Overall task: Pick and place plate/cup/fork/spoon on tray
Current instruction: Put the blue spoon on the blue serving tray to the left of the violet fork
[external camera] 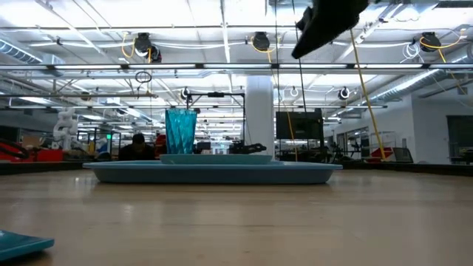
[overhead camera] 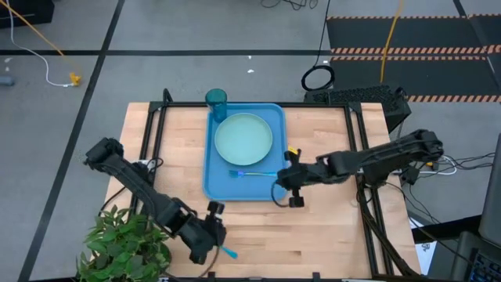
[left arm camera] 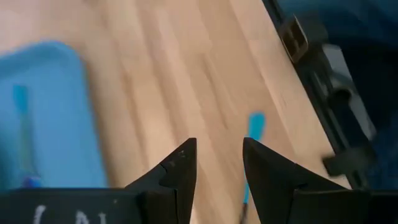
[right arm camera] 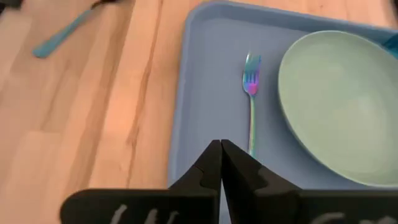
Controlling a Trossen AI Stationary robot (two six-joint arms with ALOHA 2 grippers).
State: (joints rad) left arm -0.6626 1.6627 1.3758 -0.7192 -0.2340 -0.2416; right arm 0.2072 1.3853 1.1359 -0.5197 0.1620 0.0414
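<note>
With the plate (overhead camera: 243,137), cup (overhead camera: 216,99) and fork (overhead camera: 252,174) already on the tray (overhead camera: 221,184), the open left end effector (overhead camera: 210,235) hovers over the spoon (overhead camera: 228,252) near the worktop (overhead camera: 329,227) edge, where a nudge could push it off, though open wood lies trayward.

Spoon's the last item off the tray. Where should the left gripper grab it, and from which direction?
Probably mid-handle, from straight above. The spoon lies flat on the table near the front edge, beside the left gripper, whose fingers are open. The slim handle fits across that gap. The bowl end is hidden under the gripper.
</note>
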